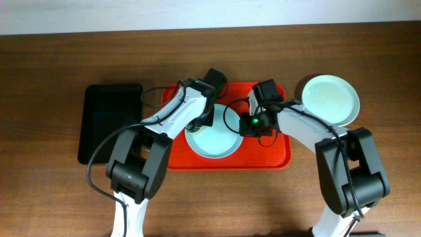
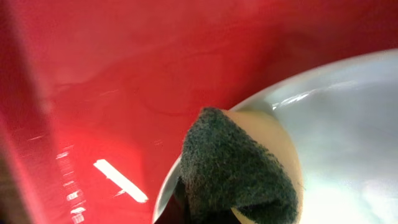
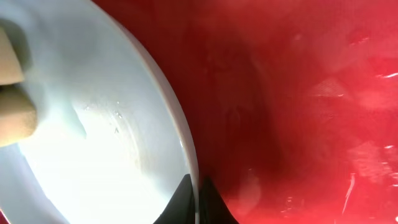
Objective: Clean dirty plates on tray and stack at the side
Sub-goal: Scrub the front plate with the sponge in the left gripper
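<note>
The left tool (image 1: 197,122) is squeezing shut on a sponge (image 2: 236,168) and pressing it on the rim of the pale plate (image 1: 214,141). The right tool (image 3: 198,200) is pinching the plate's other edge. The plate is sitting inside the red tray (image 1: 270,158). I think wiping is going on; next the sponge needs rubbing across the middle. The tray's raised rim is crowding both arms, but the tabletop (image 1: 52,66) around the green plate (image 1: 331,99) is giving room for stacking
</note>
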Robot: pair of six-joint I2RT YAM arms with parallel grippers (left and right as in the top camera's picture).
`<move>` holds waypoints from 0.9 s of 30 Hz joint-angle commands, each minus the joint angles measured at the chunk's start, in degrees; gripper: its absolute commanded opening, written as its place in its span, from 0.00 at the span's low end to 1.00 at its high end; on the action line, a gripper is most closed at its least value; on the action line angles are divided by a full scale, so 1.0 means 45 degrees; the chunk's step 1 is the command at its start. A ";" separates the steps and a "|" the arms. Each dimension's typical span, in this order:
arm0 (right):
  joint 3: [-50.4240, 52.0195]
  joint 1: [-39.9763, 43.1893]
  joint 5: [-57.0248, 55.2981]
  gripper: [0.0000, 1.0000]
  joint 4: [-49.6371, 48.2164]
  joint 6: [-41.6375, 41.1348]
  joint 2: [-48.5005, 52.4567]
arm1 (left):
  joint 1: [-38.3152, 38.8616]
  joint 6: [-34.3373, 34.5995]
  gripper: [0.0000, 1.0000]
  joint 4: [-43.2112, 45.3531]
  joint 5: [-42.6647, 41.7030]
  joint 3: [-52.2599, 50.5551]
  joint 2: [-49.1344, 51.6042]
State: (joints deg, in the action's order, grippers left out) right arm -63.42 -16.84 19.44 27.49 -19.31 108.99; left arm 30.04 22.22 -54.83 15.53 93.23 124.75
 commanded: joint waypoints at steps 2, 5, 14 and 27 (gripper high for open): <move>0.0141 0.0160 -0.0899 0.04 0.0262 0.0087 0.0223 | -0.0301 0.0675 0.00 -0.0767 0.3016 0.0544 -0.0563; 0.0141 0.0160 -0.0899 0.04 0.0257 0.0087 0.0223 | -0.0301 0.0719 0.00 -0.1001 0.1098 0.0772 -0.1535; 0.0141 0.0160 -0.0899 0.04 0.0219 0.0083 0.0223 | -0.0296 0.0665 0.00 -0.0685 -0.5309 -0.0340 -0.1797; 0.0141 0.0160 -0.0894 0.04 0.0219 0.0083 0.0223 | -0.0311 0.0194 0.00 0.2181 0.0797 -0.3551 -0.1802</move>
State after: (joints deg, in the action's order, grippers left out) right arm -63.44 -16.69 19.16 27.81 -19.20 108.97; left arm 29.30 24.01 -43.59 1.34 79.22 116.31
